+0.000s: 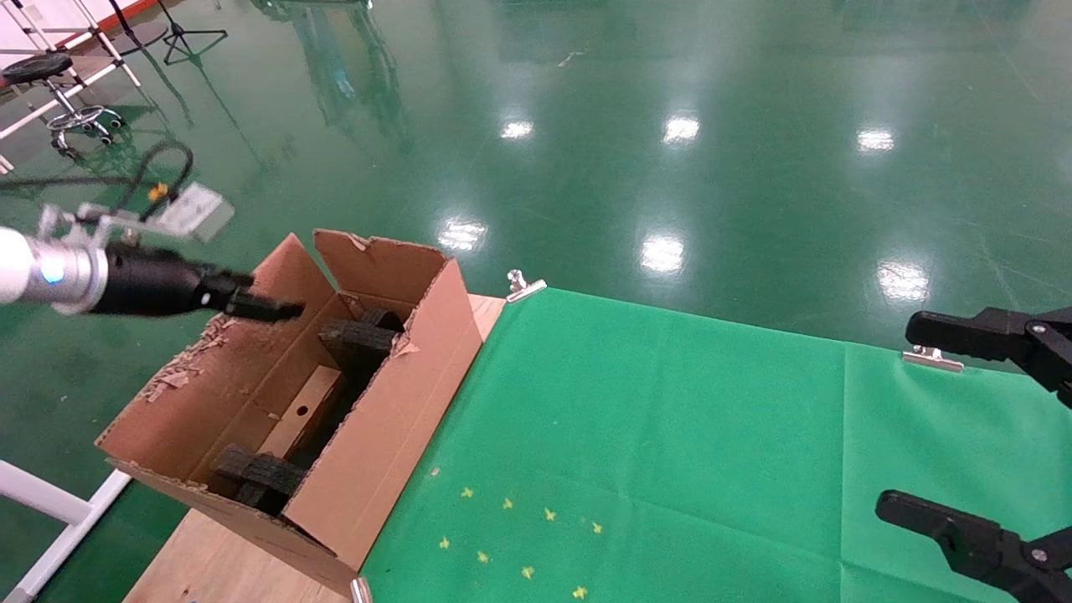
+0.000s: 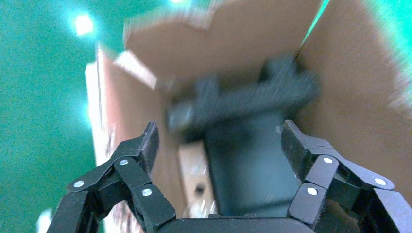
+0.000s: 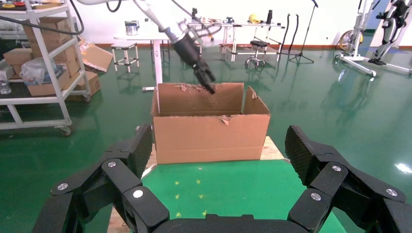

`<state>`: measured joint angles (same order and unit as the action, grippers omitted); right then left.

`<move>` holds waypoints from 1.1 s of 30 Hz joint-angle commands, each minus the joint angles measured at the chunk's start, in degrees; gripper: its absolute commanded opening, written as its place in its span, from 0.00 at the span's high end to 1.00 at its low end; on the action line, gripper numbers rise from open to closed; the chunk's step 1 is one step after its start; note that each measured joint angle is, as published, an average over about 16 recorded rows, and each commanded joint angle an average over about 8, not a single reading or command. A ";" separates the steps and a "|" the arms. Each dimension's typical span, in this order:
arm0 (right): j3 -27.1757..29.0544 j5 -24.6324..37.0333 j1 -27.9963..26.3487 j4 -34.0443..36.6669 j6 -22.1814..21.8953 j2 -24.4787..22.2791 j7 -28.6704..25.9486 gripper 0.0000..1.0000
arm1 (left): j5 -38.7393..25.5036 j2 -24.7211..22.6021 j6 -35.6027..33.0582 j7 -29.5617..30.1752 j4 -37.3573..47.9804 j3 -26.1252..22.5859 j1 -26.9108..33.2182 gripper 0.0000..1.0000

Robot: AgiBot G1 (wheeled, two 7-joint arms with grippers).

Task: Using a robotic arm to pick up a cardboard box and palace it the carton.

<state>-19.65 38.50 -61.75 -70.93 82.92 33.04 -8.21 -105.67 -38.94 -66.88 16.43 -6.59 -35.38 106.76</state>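
Observation:
The carton [image 1: 394, 419] stands at the table's left end with ragged flaps and black foam pieces [image 1: 358, 342] inside. The small cardboard box [image 1: 303, 414], reddish-brown with a round hole, lies on the carton's floor between the foam pieces. My left gripper [image 1: 280, 311] hovers above the carton's far-left flap, open and holding nothing. In the left wrist view the left gripper [image 2: 221, 145] looks down into the carton [image 2: 340, 87], with the box [image 2: 197, 177] below its fingers. My right gripper [image 1: 930, 427] is parked open at the right edge, also seen as the right gripper [image 3: 218, 150] facing the carton [image 3: 211, 133].
A green cloth [image 1: 670, 452] with yellow star marks [image 1: 519, 536] covers the table, held by metal clips [image 1: 523, 286]. Bare wood [image 1: 218, 561] shows under the carton. A white frame [image 1: 50, 502] stands at the lower left, and a stool [image 1: 50, 75] far back.

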 commanded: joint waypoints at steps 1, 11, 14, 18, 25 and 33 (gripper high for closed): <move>0.00 0.00 0.00 0.00 0.00 0.00 0.00 0.00 | 1.46 0.44 -1.44 -0.92 -0.78 0.96 0.69 0.00; 0.00 0.00 0.01 0.01 -0.02 -0.01 0.00 0.00 | 8.04 2.32 -9.09 -5.26 -8.08 4.79 1.70 0.00; 0.00 0.00 0.02 0.02 -0.03 -0.02 0.01 0.00 | 8.42 2.46 -9.77 -5.59 -9.08 4.94 1.80 0.00; 0.00 0.00 0.01 0.02 -0.02 -0.02 0.01 0.00 | 8.17 2.41 -9.47 -5.36 -8.71 4.81 1.75 0.00; 0.00 0.00 0.02 0.02 -0.02 -0.02 0.01 0.00 | 10.05 2.39 -9.48 -5.18 -10.33 5.29 -0.05 0.00; 0.00 0.00 0.01 0.02 -0.02 -0.02 0.01 0.00 | 17.65 2.61 -10.80 -5.25 -18.34 7.28 -6.44 0.00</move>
<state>-19.65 38.50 -61.73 -70.91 82.90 33.02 -8.20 -88.00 -36.33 -77.69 11.18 -24.95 -28.10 100.31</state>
